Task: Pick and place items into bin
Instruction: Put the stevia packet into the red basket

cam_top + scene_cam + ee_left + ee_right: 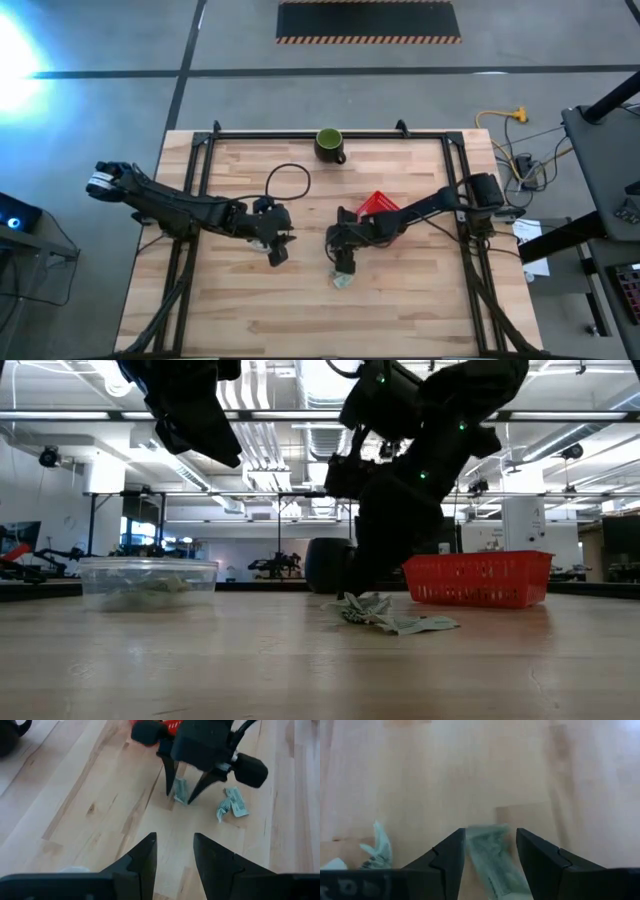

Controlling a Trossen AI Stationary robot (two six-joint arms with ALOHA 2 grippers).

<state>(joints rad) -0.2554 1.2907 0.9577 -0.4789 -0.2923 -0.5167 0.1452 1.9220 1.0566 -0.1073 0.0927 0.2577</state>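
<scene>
We see the right claw (pixel 490 865) down low on the wooden surface (pixel 240 310), near the middle. Its two dark fingers (pixel 447 857) stand on either side of one pale green-and-white packet (pixel 490 852). The packet sits between them, but we cannot tell if the fingers are squeezing it or just standing around it. More packets (pixel 232 807) lie crumpled on the wood just beside that claw. In the low view they make a small heap in front of the dark arm.

The left claw (pixel 175 855) hangs above the surface, a little way apart from the right one. Its fingers are parted and hold nothing.

A bit farther back, a red basket (pixel 480 578) rests on the surface, close behind the right arm. In the low view we also see a clear tub (pixel 148 582) with pale bits inside.

At the far edge of the surface stands a dark green mug (pixel 330 145). A thin black cable (pixel 288 182) loops in the air from the left arm.
</scene>
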